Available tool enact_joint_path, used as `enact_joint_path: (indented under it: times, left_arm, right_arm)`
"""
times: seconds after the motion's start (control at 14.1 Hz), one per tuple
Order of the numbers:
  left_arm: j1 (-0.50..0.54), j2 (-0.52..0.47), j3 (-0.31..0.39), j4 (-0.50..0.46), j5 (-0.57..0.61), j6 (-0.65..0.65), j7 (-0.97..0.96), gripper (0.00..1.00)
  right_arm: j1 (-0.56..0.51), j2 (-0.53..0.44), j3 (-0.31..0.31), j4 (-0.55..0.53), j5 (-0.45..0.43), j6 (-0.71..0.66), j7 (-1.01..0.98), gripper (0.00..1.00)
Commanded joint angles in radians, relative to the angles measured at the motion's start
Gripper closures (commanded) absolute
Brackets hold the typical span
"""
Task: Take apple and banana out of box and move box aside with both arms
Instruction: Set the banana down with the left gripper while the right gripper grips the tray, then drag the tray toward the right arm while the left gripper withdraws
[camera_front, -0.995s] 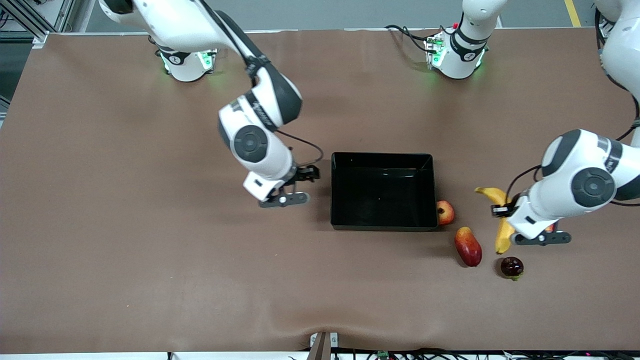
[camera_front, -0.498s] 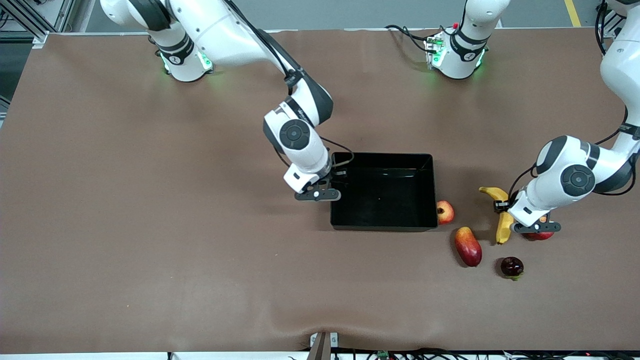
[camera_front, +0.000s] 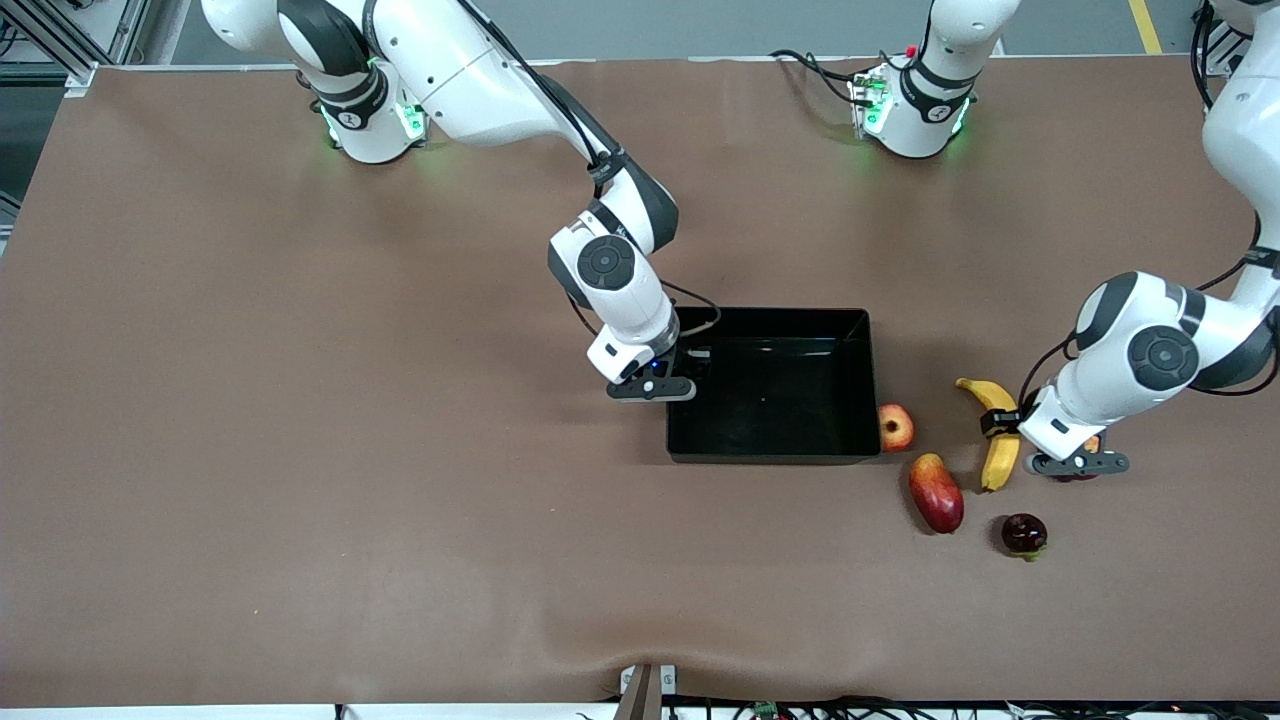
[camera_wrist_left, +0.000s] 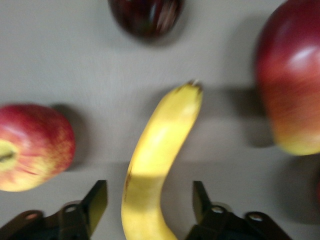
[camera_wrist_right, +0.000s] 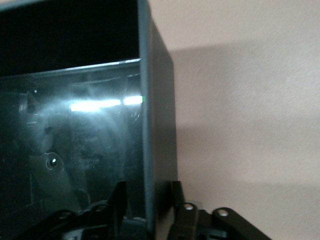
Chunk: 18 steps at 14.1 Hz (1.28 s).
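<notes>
**Box and fruits on the tabletop, both hands down low**

Box (camera_front: 770, 385) sits near the middle of the brown tabletop (camera_front: 300, 450), a shallow glossy black bin with its open top up and nothing showing inside it. The right arm (camera_front: 470, 70) reaches from its base to the box's wall toward the right arm's end of the table. The right hand (camera_front: 668, 385) is at that wall's rim; in the right wrist view its fingers (camera_wrist_right: 177, 197) stand on either side of the thin wall (camera_wrist_right: 150, 125), one inside the box and one outside, not yet gripping it, and it is closing on the box wall.

The left arm (camera_front: 1160, 350) bends down among the fruits toward the left arm's end of the table. The left hand (camera_front: 1010, 435) is low over the banana (camera_front: 995, 440); in the left wrist view its fingers (camera_wrist_left: 97, 200) are spread apart on either side of the banana (camera_wrist_left: 155, 170), with a gap showing on each side.

The mango (camera_front: 936, 492) lies nearer the front camera than the box's corner, beside the banana. One apple (camera_front: 895, 427) touches the box's outer wall. A second apple (camera_front: 1085, 455) is mostly hidden under the left hand, just beside the banana. The small dark purple fruit (camera_front: 1024, 534) lies nearest the front camera, apart from the others.
</notes>
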<state>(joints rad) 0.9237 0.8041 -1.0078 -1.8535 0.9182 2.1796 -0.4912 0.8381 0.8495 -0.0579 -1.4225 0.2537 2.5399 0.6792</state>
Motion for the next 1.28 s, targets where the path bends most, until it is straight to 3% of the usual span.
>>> enact_joint_path:
  times: [0.0, 0.14, 0.36, 0.5, 0.71, 0.92, 1.21]
  left_arm:
    - [0.039, -0.079, -0.134, 0.087, -0.057, -0.154, -0.006, 0.00]
    - [0.053, -0.082, -0.220, 0.205, -0.119, -0.297, -0.004, 0.00]
    - [0.052, -0.083, -0.377, 0.386, -0.122, -0.585, -0.004, 0.00]
    - [0.058, -0.085, -0.467, 0.436, -0.122, -0.690, -0.004, 0.00]
    - [0.159, -0.083, -0.636, 0.451, -0.125, -0.744, -0.006, 0.00]
    - [0.165, -0.086, -0.710, 0.453, -0.119, -0.822, -0.012, 0.00]
    - [0.159, -0.161, -0.704, 0.456, -0.137, -0.837, -0.004, 0.00]
  right_arm:
    - [0.001, -0.027, -0.022, -0.006, -0.033, -0.027, 0.010, 1.00]
    - [0.001, -0.058, -0.039, -0.007, -0.059, -0.078, 0.008, 1.00]
    - [-0.014, -0.148, -0.069, -0.007, -0.068, -0.218, -0.004, 1.00]
    - [-0.046, -0.223, -0.092, -0.009, -0.068, -0.336, -0.068, 1.00]
    - [-0.132, -0.349, -0.124, -0.032, -0.070, -0.484, -0.101, 1.00]
    - [-0.252, -0.450, -0.137, -0.067, -0.070, -0.608, -0.192, 1.00]
    - [-0.442, -0.500, -0.187, -0.078, -0.103, -0.749, -0.514, 1.00]
